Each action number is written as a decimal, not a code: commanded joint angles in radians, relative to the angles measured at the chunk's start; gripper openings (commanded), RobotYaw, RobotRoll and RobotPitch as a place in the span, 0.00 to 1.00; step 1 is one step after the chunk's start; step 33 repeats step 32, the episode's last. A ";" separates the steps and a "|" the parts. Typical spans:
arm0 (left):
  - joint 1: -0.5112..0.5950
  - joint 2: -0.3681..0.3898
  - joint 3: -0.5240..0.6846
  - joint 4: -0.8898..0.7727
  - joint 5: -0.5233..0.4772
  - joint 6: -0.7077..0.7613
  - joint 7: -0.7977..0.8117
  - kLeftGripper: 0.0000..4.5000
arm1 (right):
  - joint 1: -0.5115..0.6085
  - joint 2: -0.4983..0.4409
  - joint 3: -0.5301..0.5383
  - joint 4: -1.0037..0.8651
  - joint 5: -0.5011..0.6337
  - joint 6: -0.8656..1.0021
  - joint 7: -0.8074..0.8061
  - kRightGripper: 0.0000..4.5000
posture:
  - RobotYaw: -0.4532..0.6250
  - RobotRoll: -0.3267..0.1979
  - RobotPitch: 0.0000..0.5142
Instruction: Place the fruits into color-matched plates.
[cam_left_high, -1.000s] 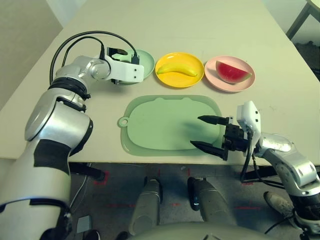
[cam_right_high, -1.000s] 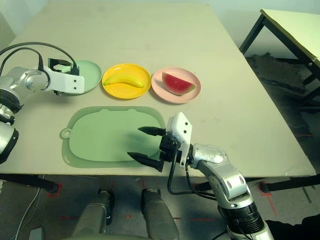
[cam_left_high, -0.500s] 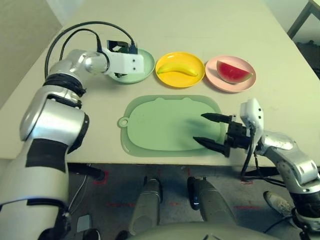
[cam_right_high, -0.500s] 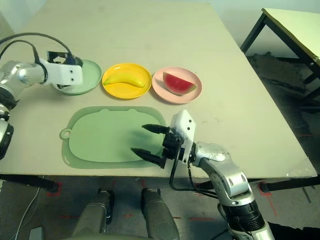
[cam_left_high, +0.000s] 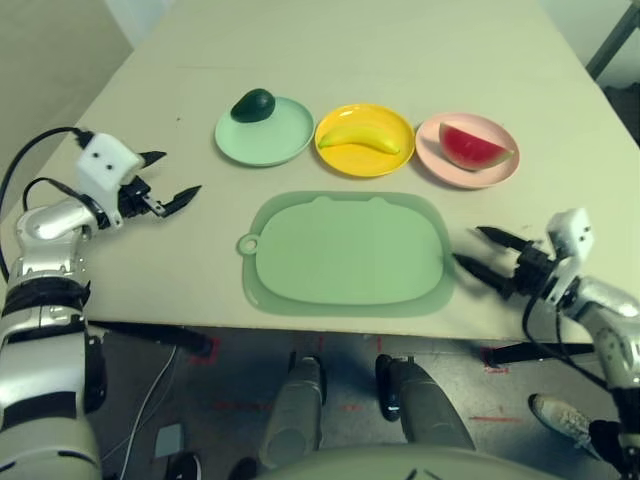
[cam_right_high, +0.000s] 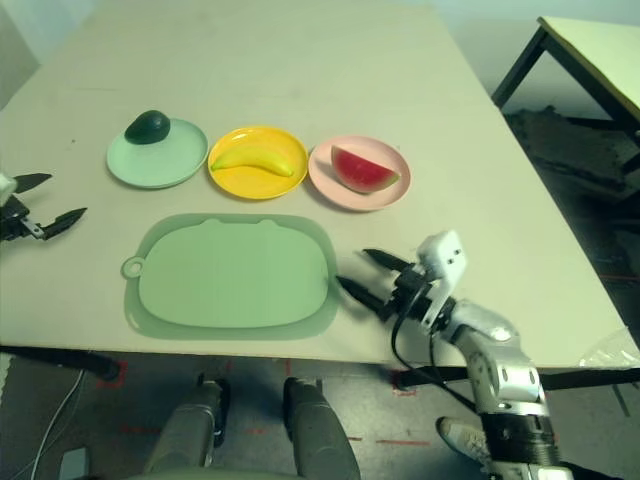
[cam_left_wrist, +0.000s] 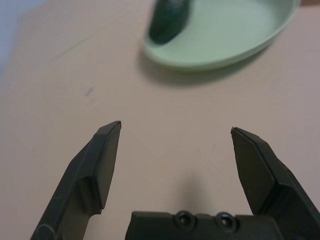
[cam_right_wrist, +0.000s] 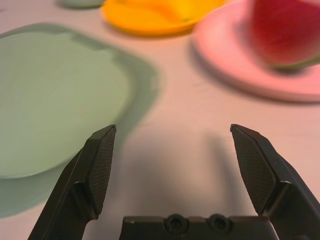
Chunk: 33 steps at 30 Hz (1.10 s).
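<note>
Tabletop: avocado (cam_left_high: 253, 104) newly uncovered, arms retracted.

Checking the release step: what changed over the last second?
The left hand pulled back from the mint green plate toward the table's left edge, open, leaving the avocado on it. The right hand withdrew rightward off the green mat, open. Banana and watermelon wedge unchanged.
</note>
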 joint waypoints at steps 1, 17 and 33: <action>0.088 -0.059 0.058 -0.143 -0.051 0.114 0.113 0.99 | -0.025 -0.027 -0.117 0.161 -0.009 -0.084 -0.064 1.00 | 0.40 0.62 0.37; 0.213 -0.146 0.075 -0.320 -0.045 0.253 0.271 0.99 | -0.213 -0.042 -0.184 0.683 -0.119 -0.410 -0.178 1.00 | 0.41 0.62 0.39; 0.286 -0.141 0.109 -0.451 -0.052 0.320 0.310 0.99 | -0.321 -0.001 -0.151 0.819 -0.143 -0.463 -0.192 1.00 | 0.47 0.62 0.42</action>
